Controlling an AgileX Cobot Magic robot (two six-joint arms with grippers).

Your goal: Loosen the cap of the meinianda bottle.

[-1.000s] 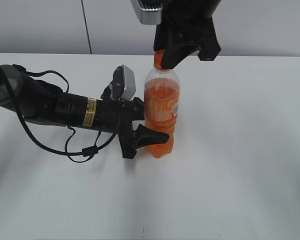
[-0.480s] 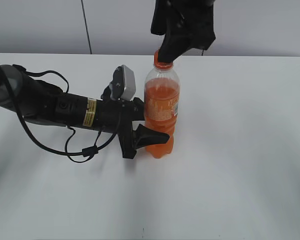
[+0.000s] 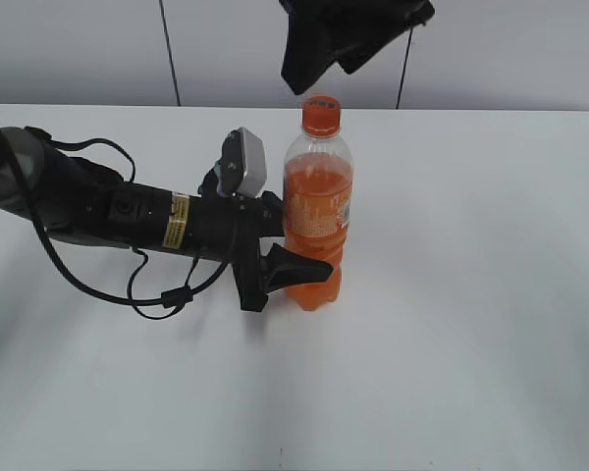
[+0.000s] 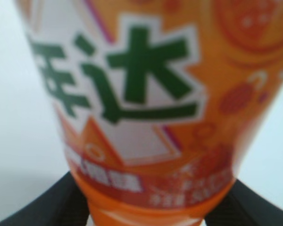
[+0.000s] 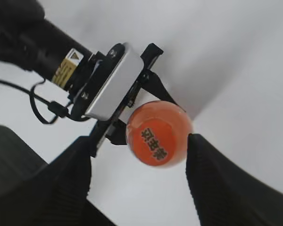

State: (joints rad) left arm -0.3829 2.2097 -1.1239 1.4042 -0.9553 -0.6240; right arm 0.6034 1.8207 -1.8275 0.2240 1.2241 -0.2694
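Cap [image 3: 321, 114]: small round orange plastic screw top, ribbed skirt, dark print with a yellow touch on the flat face; seated on the neck, nothing touching it. Whether it is loosened cannot be told; it sits level with no visible gap, so the twist is judged either just made or yet to be made, and a re-grip may be needed. Bottle [image 3: 316, 211]: tall clear plastic, domed shoulder, waisted lower body, filled with orange soda to just below the shoulder, glossy orange label band with bold green characters on white; stands upright near the middle of the table [image 3: 471, 324]. Left gripper [image 3: 283, 265]: black, matte, closed around the bottle's lower body below the label, both fingers pressed to the plastic, steadying it from the left; grey wrist camera box and looped black cable behind. Right gripper [image 5: 139, 155]: black ribbed pads, spread wide, wider than the cap, holding nothing; hangs above the cap, apart from it, at the top edge of the exterior view. Table: plain white, smooth, matte. Wall: pale grey panels with dark seams.
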